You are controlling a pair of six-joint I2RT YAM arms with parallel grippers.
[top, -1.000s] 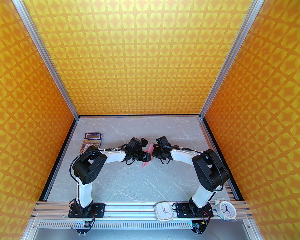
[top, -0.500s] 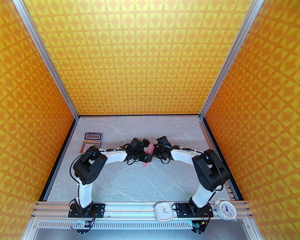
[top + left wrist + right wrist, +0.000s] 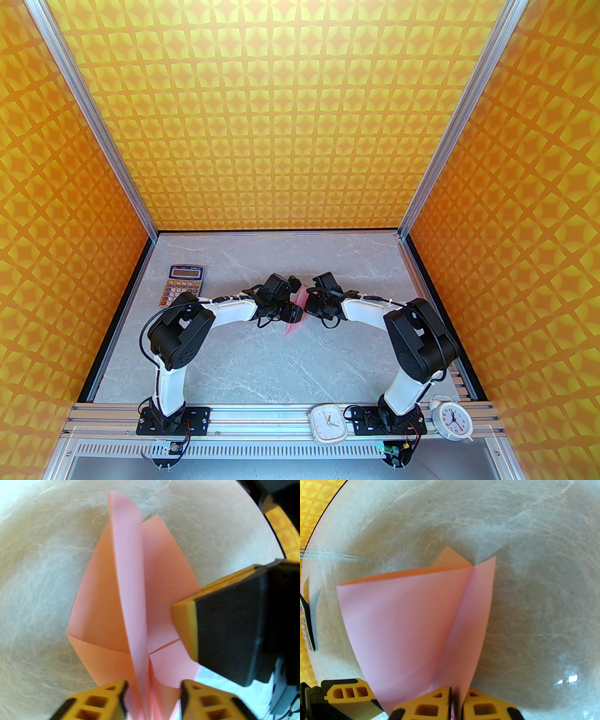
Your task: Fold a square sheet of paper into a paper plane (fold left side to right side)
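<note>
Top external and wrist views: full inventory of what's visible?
pink paper: 1, pale pink, partly folded, mid-table between the grippers
calculator: 1, orange keys, far left of table
square clock: 1, white, near rail, centre
round clock: 1, white, near rail, right end
table: 1, grey marble
walls: 3, orange patterned, around the table
left gripper: 1, yellow and black, jaws apart astride the raised fold
right gripper: 1, yellow and black, pinched on the pink paper
</note>
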